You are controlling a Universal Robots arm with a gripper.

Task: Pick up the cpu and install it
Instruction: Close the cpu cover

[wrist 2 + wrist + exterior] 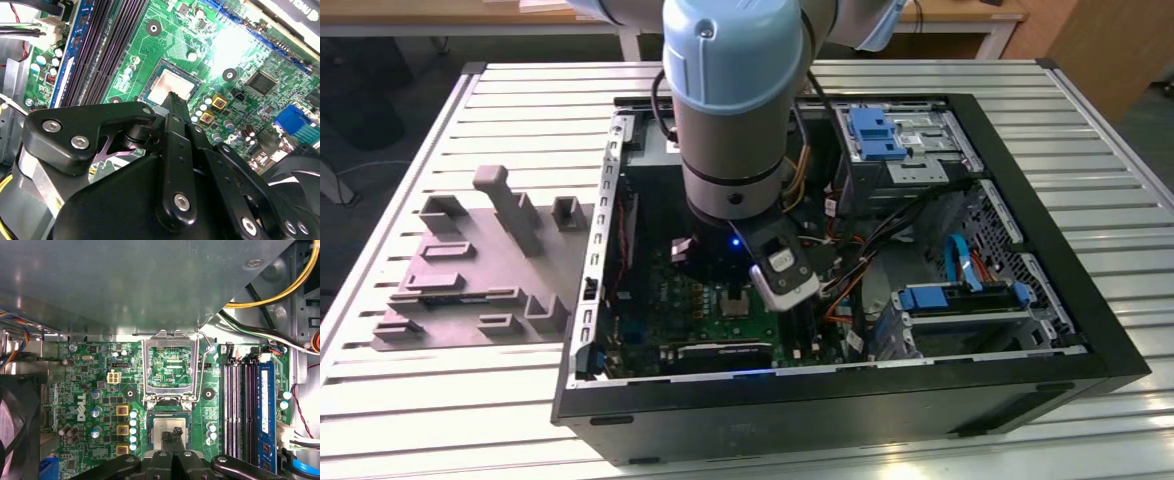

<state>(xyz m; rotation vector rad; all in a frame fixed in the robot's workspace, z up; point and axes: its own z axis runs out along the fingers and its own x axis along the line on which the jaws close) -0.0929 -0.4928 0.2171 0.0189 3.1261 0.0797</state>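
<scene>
Arm (727, 110) is reaching down into the open PC case (827, 390), which lies on its side on the slatted worktop (1094, 130).

Gripper (175, 436) sits directly over the socket area of the green motherboard (95, 385). In both wrist views the fingertips (175, 100) come together to a narrow point right on the cpu (170, 86), pale silvery top, seated flat in the socket (171, 426). The jaws look closed, tips together, nothing clamped between them; tip is touching or just above the chip's top face, cannot tell which.

Socket retention frame (171, 367) is flipped up and open, standing just beyond the jaws on the far side of the cpu, with the wire lever (202, 365) raised alongside it. So the chip is in the socket but the frame is not down on it.

Around the jaws:
- RAM slots (240, 410) run beside the socket, off to one side, well clear of the fingertips.
- Row of blue-topped capacitors (133, 430) and gold-framed square components (121, 430) just on the other side of the socket.
- Yellow and black cables (270, 290) pass above the RAM side, near the case wall.
- Case fan (17, 430) at the board's edge, well apart from the jaws.

Exterior view: grey moulded fixture tray (474, 270) lies on the worktop outside the case, on the exterior view's left. Blue drive brackets (874, 135) sit in the case on the exterior view's right.
</scene>
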